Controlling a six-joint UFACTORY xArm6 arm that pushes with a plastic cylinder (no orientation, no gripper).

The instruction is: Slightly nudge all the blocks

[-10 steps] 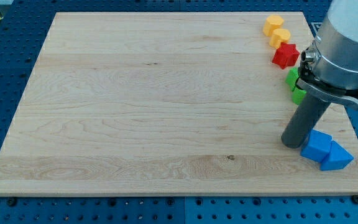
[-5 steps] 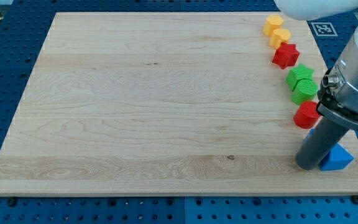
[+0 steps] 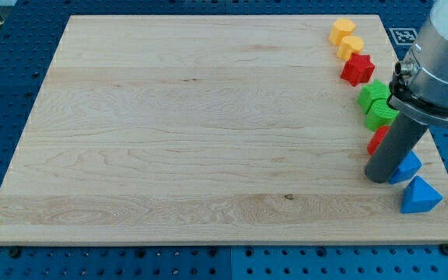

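Blocks [image 3: 377, 106] crowded down the board's [image 3: 169, 124] right edge; wide open wood leftward.

My tip [image 3: 378, 177] moved up from the view's bottom right, now against the left side of a blue block [image 3: 405, 167], covering most of the red block [image 3: 377, 141]. The blue pair has split: the blue triangular block [image 3: 421, 196] now sits apart, lower right.

No readable text anywhere; only a black-and-white marker tag [image 3: 404, 35] shows.
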